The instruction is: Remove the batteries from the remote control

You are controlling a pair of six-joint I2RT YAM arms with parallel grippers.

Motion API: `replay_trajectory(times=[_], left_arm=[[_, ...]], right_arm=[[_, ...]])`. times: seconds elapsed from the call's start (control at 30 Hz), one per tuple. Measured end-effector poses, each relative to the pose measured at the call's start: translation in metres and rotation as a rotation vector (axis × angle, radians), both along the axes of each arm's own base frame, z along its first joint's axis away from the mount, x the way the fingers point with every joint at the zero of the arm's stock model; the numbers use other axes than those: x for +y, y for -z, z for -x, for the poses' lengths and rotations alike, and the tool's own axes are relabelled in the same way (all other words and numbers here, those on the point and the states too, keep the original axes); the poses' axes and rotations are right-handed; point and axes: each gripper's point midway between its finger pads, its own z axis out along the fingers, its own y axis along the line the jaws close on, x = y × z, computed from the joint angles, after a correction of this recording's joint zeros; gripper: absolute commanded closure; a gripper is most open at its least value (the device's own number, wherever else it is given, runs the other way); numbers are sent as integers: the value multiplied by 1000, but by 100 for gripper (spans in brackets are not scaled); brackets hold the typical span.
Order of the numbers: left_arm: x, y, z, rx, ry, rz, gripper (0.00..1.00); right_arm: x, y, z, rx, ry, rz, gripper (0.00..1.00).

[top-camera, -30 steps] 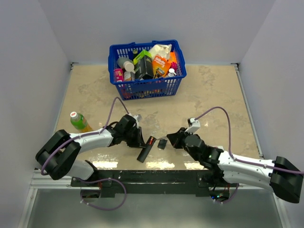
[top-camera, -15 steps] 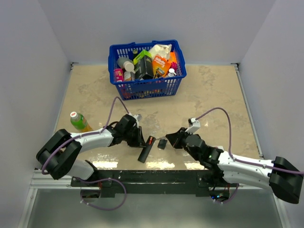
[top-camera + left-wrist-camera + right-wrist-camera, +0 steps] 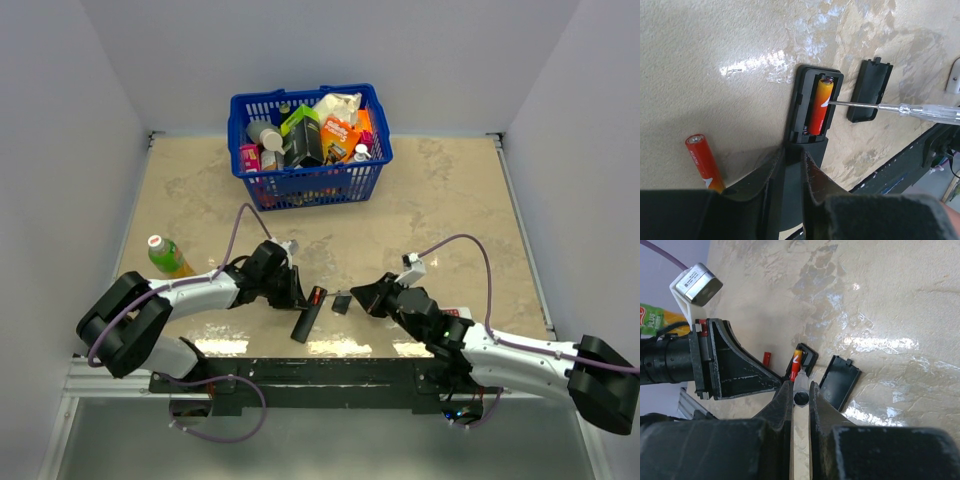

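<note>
Batteries [image 3: 821,106]: glossy red-orange cylinder sitting in open bay of black remote control [image 3: 799,112], second battery [image 3: 703,161] lying on marbled table [image 3: 715,50]; left gripper [image 3: 794,155] clamping remote control, right gripper [image 3: 800,390] pinching clear-handled screwdriver [image 3: 900,108]

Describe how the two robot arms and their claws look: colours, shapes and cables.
The left arm and the right arm have white links, black joints and rounded black shoulder housings. A purple cable loops along each. The left claw and the right claw have flat, tapered black fingers. A small white camera box sits at each wrist.
</note>
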Motion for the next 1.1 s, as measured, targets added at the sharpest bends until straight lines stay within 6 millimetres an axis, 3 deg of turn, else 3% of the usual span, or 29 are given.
replay_trajectory(times=[0.67,0.93,1.1], left_arm=[[-1,0,-1,-2,-12,-3,77],[-1,0,0,0,-16,-3,76],[-2,0,0,-1,-15,-3,75]], right_arm=[[0,-7,2,38,0,29,100],[5,-5,2,48,-8,1,100],[-3,3,6,64,0,-56,100]])
